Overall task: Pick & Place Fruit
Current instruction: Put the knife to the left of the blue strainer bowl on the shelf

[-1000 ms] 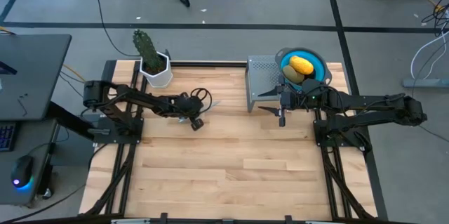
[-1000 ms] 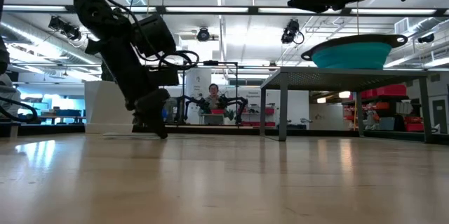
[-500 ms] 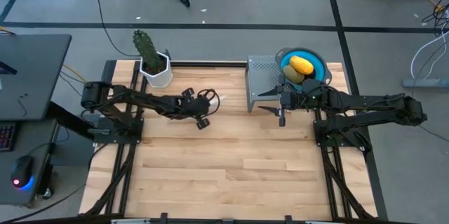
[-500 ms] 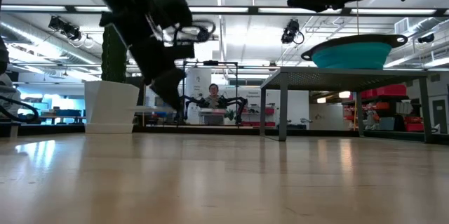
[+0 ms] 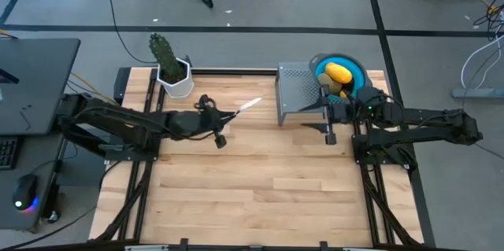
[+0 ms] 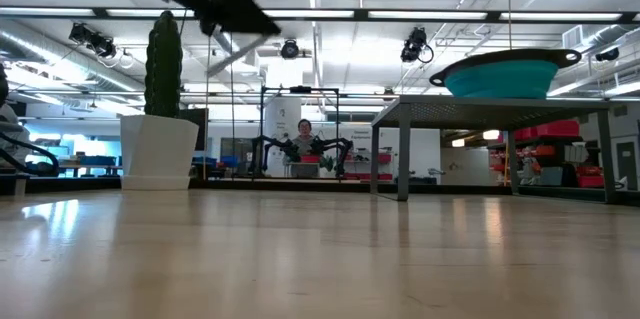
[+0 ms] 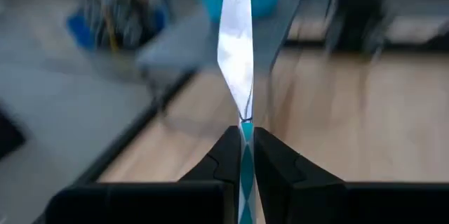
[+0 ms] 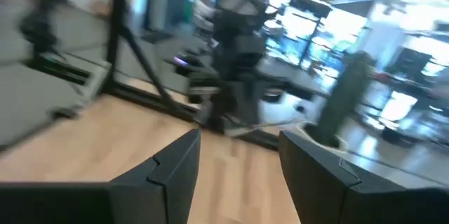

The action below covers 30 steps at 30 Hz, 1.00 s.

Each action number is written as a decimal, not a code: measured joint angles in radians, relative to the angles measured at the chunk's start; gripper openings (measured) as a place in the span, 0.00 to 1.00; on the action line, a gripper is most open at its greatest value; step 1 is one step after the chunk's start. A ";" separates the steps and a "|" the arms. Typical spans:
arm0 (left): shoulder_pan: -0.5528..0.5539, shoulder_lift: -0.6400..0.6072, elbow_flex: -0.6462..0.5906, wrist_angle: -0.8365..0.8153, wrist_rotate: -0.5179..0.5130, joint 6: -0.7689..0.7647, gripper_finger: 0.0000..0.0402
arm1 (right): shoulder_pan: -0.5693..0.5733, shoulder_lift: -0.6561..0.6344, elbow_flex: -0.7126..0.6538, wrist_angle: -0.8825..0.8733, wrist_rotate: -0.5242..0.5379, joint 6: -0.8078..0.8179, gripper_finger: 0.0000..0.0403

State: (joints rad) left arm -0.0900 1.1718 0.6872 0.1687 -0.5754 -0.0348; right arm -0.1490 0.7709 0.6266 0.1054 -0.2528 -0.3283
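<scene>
The fruit lies in a blue bowl (image 5: 356, 71) at the far right: a yellow oblong piece (image 5: 338, 71) and an olive-green oval (image 5: 326, 83) show. The bowl stands on a grey perforated stand (image 5: 293, 92). My left gripper (image 5: 228, 116) is high above the table's middle left, shut on a knife whose silver blade (image 5: 249, 105) points toward the stand. My right gripper (image 5: 327, 131) hangs open in the air just in front of the stand, nothing between its fingers (image 8: 172, 164). My left gripper pinches the knife's teal handle (image 7: 245, 155) between its two fingers, right behind the blade (image 7: 236, 48). The fingers lie along the knife and point nearly level toward the table's far right. The knife is lifted clear of the table, its blade sticking out past the fingertips.
A green cactus (image 5: 163, 49) in a white pot (image 5: 176, 83) stands at the far left corner, close behind the left arm. The stand's legs (image 6: 403, 164) rest on the wooden tabletop (image 5: 252, 188). A person sits in the room beyond the table (image 6: 303, 144).
My left gripper has risen steeply from the tabletop with the knife and tipped from pointing down to nearly level; the knife now hangs clear, blade toward the stand. My right gripper has drawn back a little toward the table's right edge, still open.
</scene>
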 joint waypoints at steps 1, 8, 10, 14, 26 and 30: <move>-0.001 -0.019 -0.027 0.082 0.016 0.031 0.07 | 0.000 -0.008 0.000 0.000 -0.027 0.009 0.51; 0.014 -0.047 -0.124 0.537 0.178 0.225 0.08 | 0.000 0.045 0.000 0.029 -0.065 0.032 0.51; 0.022 -0.028 -0.125 0.635 0.245 0.247 0.09 | 0.001 0.086 0.000 0.078 -0.070 0.034 0.51; 0.045 0.052 -0.125 0.835 0.411 0.252 0.09 | 0.003 0.190 0.000 0.205 -0.074 0.041 0.51; 0.090 0.339 -0.010 1.157 0.574 0.250 0.08 | 0.043 0.445 0.000 0.571 -0.072 0.050 0.51; 0.090 0.415 0.056 1.202 0.600 0.228 0.08 | 0.058 0.477 0.000 0.636 -0.070 0.050 0.51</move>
State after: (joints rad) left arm -0.0002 1.5872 0.7437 1.3705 0.0250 0.1934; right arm -0.0906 1.2480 0.6266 0.7413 -0.3233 -0.2779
